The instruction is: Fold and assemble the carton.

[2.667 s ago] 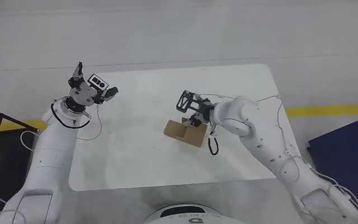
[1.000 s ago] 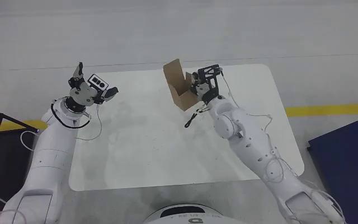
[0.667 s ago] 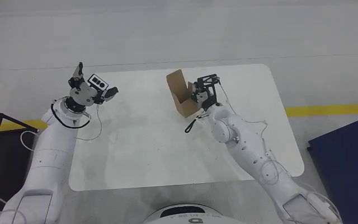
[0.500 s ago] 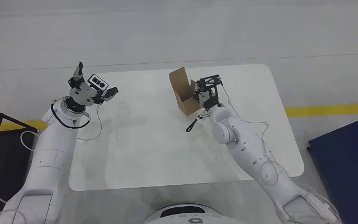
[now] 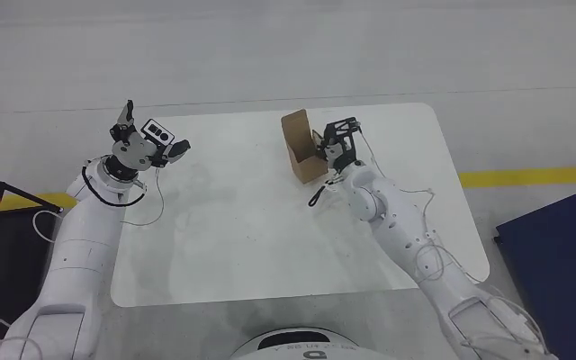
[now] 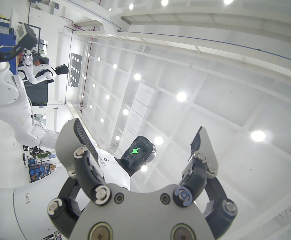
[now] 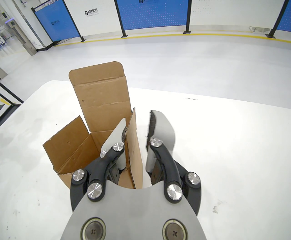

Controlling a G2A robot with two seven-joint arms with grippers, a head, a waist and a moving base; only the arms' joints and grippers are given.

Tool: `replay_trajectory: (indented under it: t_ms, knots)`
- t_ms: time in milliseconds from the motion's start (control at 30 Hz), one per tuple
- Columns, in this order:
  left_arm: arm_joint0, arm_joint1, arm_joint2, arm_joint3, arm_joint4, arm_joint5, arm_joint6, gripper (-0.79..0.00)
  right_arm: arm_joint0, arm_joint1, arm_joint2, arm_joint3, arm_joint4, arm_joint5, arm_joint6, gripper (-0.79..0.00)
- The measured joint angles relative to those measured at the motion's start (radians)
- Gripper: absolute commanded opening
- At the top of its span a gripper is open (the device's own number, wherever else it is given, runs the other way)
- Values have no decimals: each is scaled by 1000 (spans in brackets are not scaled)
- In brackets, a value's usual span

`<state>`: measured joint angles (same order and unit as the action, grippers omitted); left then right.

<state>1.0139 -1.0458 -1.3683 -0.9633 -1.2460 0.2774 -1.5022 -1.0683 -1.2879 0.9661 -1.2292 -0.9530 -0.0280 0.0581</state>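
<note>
A white table [image 5: 270, 234] with rounded corners is seen from above, and grey floor is seen beyond its far edge. In the right wrist view the same table [image 7: 227, 136] is met by that floor, which is bounded by blue panels [image 7: 154, 13] on black posts.

The carton [image 5: 300, 148] is found towards the far edge of the table, a little to the right of the middle and well apart from the left arm. It is made of brown cardboard and is stood upright with its top open. In the right wrist view the carton [image 7: 102, 109] is shown with one tall flap raised straight up at the side away from the camera, while a shorter flap is held up at one end.

The right gripper [image 5: 335, 139] is placed just beside the carton, on its right side. Its jaws are set narrow, astride the carton's nearest side wall: in its own view of the right gripper [image 7: 137, 117], one finger is put inside the box against that wall, and the other finger is kept outside, with a thin strip of table seen between it and the cardboard.

The left gripper [image 5: 153, 129] is held over the table's far left corner, turned upwards. In the left wrist view the left gripper [image 6: 138, 126] is shown with its jaws spread wide and nothing between them.
</note>
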Motion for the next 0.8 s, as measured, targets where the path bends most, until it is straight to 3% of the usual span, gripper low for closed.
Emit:
replay_trajectory:
  t_ms: [100, 200, 433, 567, 633, 733, 800]
  knots:
    - [0, 0, 0, 0, 0, 0, 0, 0, -6, 5, 17, -17, -3, -38, 31, -456]
    - [0, 0, 0, 0, 0, 0, 0, 0, -19, 11, 37, -51, -3, -61, 72, -372]
    - [0, 0, 0, 0, 0, 0, 0, 0, -80, 32, 132, -166, 116, -148, 205, -317]
    - [0, 0, 0, 0, 0, 0, 0, 0, -122, 50, 207, -223, 204, -230, 298, -200]
    - [0, 0, 0, 0, 0, 0, 0, 0, -144, 58, 250, -247, 224, -237, 318, -234]
    - [0, 0, 0, 0, 0, 0, 0, 0, -166, 62, 313, -247, 289, -158, 307, -434]
    - [0, 0, 0, 0, 0, 0, 0, 0, -161, 62, 337, -221, 343, -117, 318, -440]
